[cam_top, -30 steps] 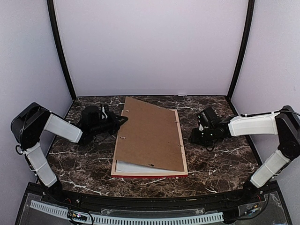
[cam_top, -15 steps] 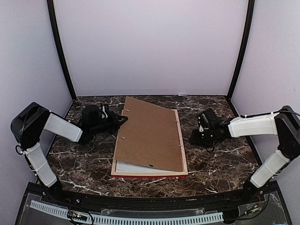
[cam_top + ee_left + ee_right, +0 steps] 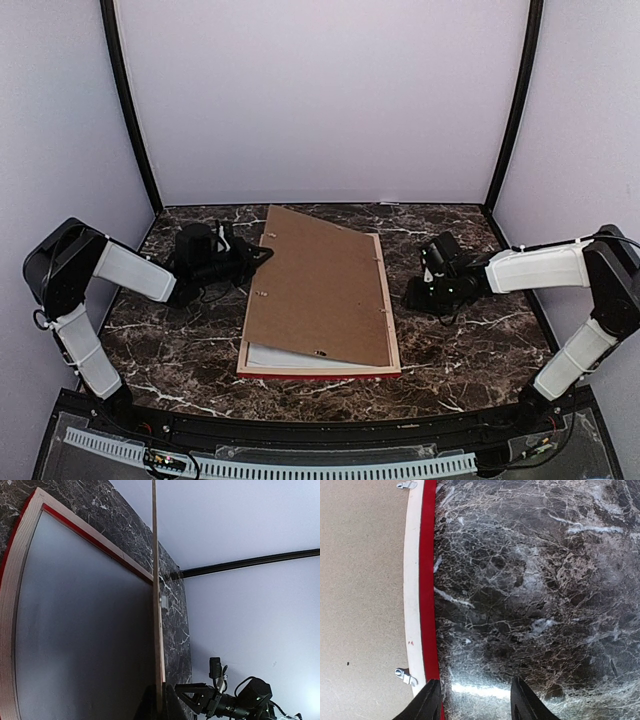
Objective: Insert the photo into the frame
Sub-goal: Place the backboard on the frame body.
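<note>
On the dark marbled desk (image 3: 470, 350), the frame (image 3: 320, 372) is laid face down, so that its pale wooden back is turned upward and its red front is seen only as a thin line under the near rail and along the outer sides. Over the frame a brown board (image 3: 320, 290) is set askew: its near right part is rested on the rails, while its far left corner is raised off the frame. Under the board's near left corner a white sheet (image 3: 275, 357) is exposed inside the frame; whether that sheet is the photo cannot be told.

The left end effector (image 3: 258, 254) is closed on the raised left edge of the board, near its far corner. In the left wrist view the board is seen edge-on as a thin upright strip clamped in that grip, with a grey pane (image 3: 85, 630) and the frame's red-lined rail spread beside it.

The right end effector (image 3: 412, 295) is held low over the bare desk just beside the frame's right rail, opened, with nothing gripped. One of its fingers (image 3: 427, 702) is placed close to the red side of the rail, though contact cannot be judged.

Small metal clips (image 3: 405, 676) are seen where the board's edge meets the rail.
</note>
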Robot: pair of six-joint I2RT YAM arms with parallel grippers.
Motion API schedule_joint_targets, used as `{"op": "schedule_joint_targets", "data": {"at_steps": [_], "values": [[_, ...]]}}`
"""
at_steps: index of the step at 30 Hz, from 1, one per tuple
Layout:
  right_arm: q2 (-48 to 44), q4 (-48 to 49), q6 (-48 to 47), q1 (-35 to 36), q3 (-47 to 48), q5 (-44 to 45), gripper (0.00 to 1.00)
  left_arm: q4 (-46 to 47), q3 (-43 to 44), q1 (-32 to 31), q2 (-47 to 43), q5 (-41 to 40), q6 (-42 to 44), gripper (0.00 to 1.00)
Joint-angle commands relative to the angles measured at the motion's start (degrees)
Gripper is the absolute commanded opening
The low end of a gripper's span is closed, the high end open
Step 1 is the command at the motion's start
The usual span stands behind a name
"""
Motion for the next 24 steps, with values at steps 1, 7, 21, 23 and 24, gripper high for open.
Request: {"op": "schedule_joint_targets", "data": {"at_steps": [1, 7, 21, 23, 24], "values": [[-0.2, 2.4, -0.6, 0.0, 0.1, -1.5, 0.48, 2.7, -1.2, -0.6, 0.8, 0.1, 0.5, 0.0], [-0.4, 3.2, -2.4, 1.1, 1.5, -3.0, 0.5, 2.5, -1.4, -1.2, 1.4, 0.4, 0.4, 0.04], [6.5, 0.4, -8.8, 5.4, 10.1, -5.7, 0.55, 0.4, -1.1, -1.4, 1.2, 0.5, 1.4, 0.14], [8.0, 0.1, -9.4, 5.9, 11.3, -5.9, 0.56, 0.1, -1.0, -1.4, 1.2, 0.6, 1.5, 0.17], [8.5, 0.0, -9.6, 6.1, 11.7, -6.0, 0.56, -0.1, -0.9, -1.4, 1.2, 0.6, 1.6, 0.19]]}}
